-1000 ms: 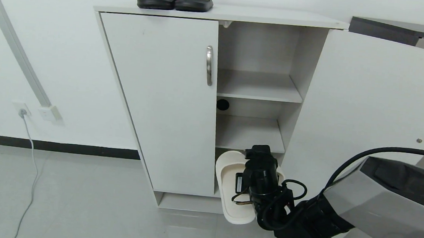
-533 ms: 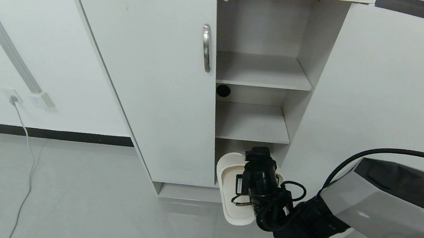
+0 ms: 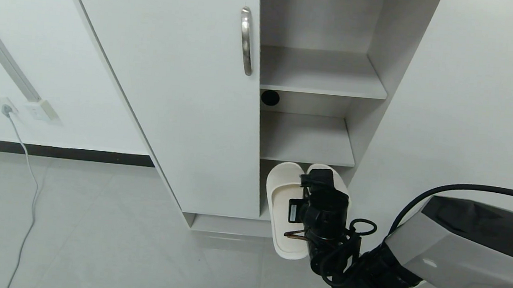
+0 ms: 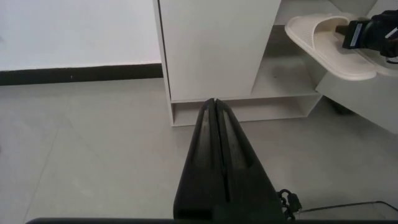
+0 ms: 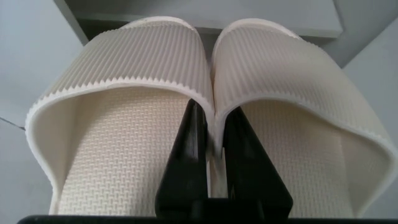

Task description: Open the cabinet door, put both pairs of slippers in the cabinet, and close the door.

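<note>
The right gripper (image 5: 214,143) clamps the touching inner edges of two cream ribbed foam slippers (image 3: 283,197), their toes apparently just inside the bottom compartment of the white wooden cabinet (image 3: 173,85), its door (image 3: 465,97) open. The left gripper (image 4: 215,124), fingers pressed together and empty, hangs over the grey tiled floor (image 3: 90,241).

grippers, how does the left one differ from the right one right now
The left gripper is shut on nothing; the right gripper is shut on the white slippers, pinching their inner strap edges together. The left gripper hangs over bare floor, the right gripper at the bottom compartment of the cabinet. Both are black.
</note>
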### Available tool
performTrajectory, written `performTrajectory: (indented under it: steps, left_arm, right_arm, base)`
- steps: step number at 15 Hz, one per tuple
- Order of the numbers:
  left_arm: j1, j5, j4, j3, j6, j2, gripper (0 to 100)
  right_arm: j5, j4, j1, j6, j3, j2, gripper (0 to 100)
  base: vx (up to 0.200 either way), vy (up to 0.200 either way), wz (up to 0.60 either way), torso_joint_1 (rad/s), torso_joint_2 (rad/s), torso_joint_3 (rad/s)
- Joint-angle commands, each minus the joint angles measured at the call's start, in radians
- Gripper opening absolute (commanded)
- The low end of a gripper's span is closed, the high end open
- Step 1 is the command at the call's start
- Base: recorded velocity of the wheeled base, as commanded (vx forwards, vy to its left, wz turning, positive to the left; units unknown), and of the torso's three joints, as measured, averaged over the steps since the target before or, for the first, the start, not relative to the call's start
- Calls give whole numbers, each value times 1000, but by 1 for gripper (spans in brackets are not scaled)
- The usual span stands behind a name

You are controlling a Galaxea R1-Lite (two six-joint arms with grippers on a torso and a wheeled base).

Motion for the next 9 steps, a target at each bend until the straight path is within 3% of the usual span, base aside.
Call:
performTrajectory:
  steps: [1, 6, 9]
  left_arm:
    - [-1, 0, 0, 0, 0, 1, 0]
    - [0, 0, 0, 0, 0, 1, 0]
    - [0, 0, 0, 0, 2, 1, 0]
  right_arm:
    - [1, -3, -2, -2, 6, 2, 0]
    - [1, -9, -8, -1, -4, -7, 0]
    - [1, -9, -11, -2, -4, -14, 0]
  base:
    - [0, 0, 0, 0, 0, 0]
    - [0, 0, 0, 0, 0, 0]
    - [200, 0, 0, -2, 2, 2]
